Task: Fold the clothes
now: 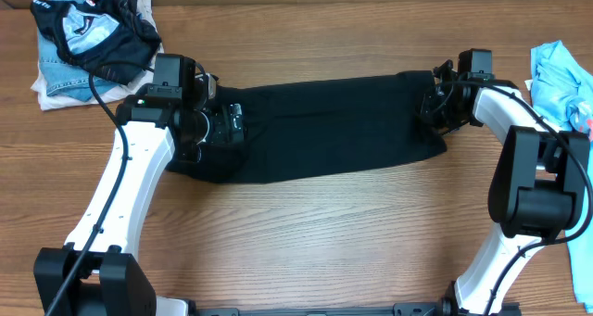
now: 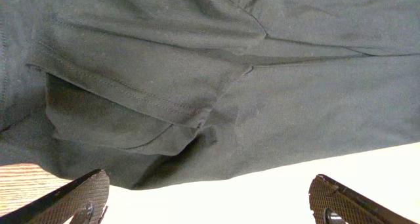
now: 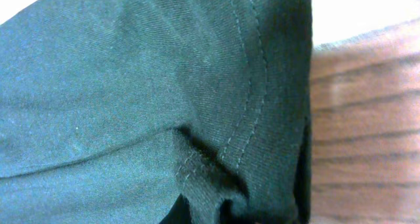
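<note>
black T-shirt (image 1: 334,126): lies flat across the middle of the tabletop (image 1: 324,233), folded into 1 long band running left to right, slightly higher at its right end. No white neck label visible. In the left wrist view the shirt (image 2: 262,119) fills the upper part of the frame, with a short sleeve (image 2: 118,79) folded over on top and its stitched hem showing. In the right wrist view the shirt (image 3: 131,86) fills nearly the whole frame, very close; a double-stitched hem (image 3: 252,106) runs down beside bare wood on the right, and the cloth puckers into a bunch at the bottom centre.

right pincer (image 1: 434,105): at the shirt's right end, low on the cloth. Own fingertips just seen at the bottom centre of the right wrist view. Closed tight, nipping the shirt at its hemmed edge.

left pincer (image 1: 232,126): over the shirt's left end. Jaws wide apart, nothing between them; both fingers (image 2: 79,194) show at the bottom corners of the left wrist view, just short of the shirt's near edge.

Other clothes: pile (image 1: 88,47) at the far left corner, a black-and-pale-blue patterned piece (image 1: 93,24) on top, denim (image 1: 60,80) and white (image 1: 42,95) under it, well apart from the shirt. 1 light blue garment (image 1: 561,80) at the right edge, beside the right arm.
</note>
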Available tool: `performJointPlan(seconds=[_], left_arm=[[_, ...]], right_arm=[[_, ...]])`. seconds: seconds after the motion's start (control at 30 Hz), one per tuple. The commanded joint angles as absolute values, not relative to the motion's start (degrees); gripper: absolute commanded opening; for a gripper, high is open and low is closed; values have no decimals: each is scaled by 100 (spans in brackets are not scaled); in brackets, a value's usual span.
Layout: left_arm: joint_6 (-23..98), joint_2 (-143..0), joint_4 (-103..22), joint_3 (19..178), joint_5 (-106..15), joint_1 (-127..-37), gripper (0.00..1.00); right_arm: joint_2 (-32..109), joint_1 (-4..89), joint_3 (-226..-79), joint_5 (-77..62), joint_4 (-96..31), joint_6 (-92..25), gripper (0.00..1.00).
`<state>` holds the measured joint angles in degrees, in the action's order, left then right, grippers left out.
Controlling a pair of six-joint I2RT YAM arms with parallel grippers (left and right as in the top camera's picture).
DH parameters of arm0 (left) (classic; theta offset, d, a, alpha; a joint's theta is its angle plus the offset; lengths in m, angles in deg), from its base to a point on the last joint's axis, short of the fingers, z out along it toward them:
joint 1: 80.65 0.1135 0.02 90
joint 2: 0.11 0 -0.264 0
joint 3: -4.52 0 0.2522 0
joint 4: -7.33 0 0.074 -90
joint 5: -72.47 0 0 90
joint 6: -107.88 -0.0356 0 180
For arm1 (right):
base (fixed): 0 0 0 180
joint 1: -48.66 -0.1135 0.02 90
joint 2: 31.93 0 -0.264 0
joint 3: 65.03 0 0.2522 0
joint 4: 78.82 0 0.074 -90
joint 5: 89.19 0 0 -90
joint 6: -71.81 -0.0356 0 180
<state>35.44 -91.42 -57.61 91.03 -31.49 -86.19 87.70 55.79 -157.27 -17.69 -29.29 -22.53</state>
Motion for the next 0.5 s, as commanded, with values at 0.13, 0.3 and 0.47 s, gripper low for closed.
performJointPlan(seconds=[0.13, 0.3, 0.47], left_arm=[[3413, -9151, -5781, 9140, -3195, -8634, 100], [3413, -9151, -5785, 9140, -3195, -8634, 100], [3415, -9153, -5774, 9140, -3192, -8634, 100]], right_arm=[[8742, 5933, -15681, -1010, -2374, -2725, 4], [8303, 6128, -15681, -333, -1965, -2895, 4], [7778, 6069, -15694, -44, -1795, -2884, 4]])
